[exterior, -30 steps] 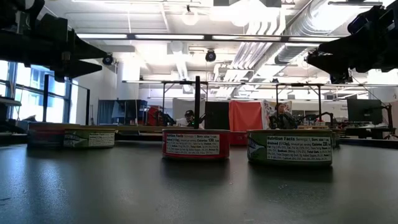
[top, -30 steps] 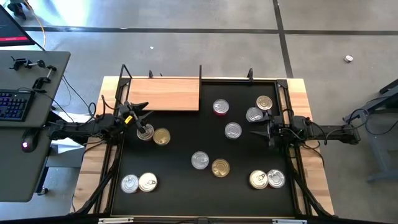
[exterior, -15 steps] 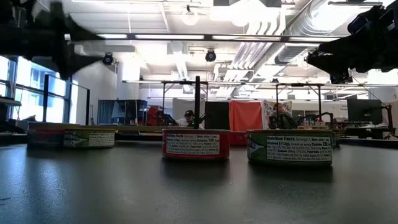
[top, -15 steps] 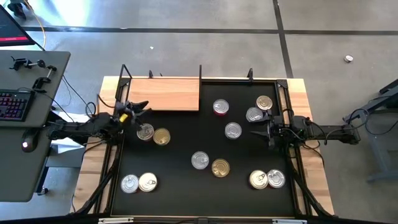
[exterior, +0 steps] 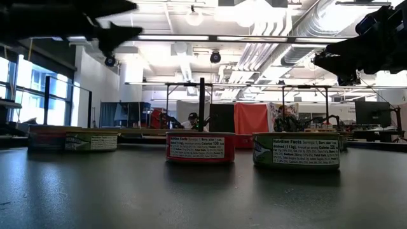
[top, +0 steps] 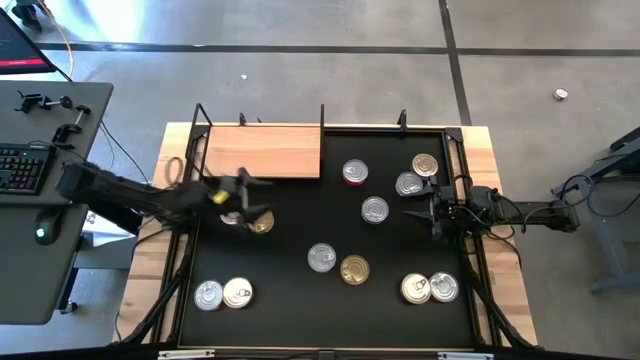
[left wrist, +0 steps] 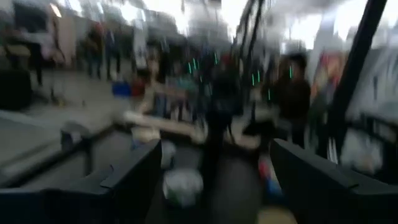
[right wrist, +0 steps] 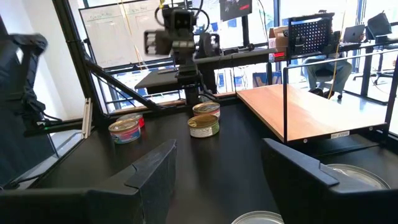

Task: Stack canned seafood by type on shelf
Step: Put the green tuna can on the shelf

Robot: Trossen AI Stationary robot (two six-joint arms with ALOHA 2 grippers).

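Several flat round tins lie scattered on the black mat, resting on their bases. A silver tin [top: 232, 217] and a gold tin [top: 262, 224] sit side by side below my left gripper [top: 256, 197], which hovers open above them and touches neither. The left wrist view is blurred, but it shows my left gripper [left wrist: 217, 183] with its fingers wide apart. The shelf [top: 262, 150] is a bare wooden board at the far left of the mat. My right gripper [top: 408, 213] waits open near the right edge, beside a silver tin [top: 375, 210]. My right gripper [right wrist: 217, 180] faces the shelf [right wrist: 298, 106] and six tins [right wrist: 203, 121].
Other tins: a red-sided one [top: 354, 172], a gold and silver pair [top: 417, 173] at far right, three mid-mat [top: 338, 264], pairs at the near right [top: 429, 288] and near left [top: 223, 294]. Black frame posts [top: 322, 115] stand by the shelf. A desk with a keyboard [top: 25, 168] stands to the left.
My left gripper drew back a little toward the left edge, then swung quickly toward the right. It now stands over the silver and gold tin pair. In the low view it crosses rightward near the top. No tin has moved. The right arm has kept still.
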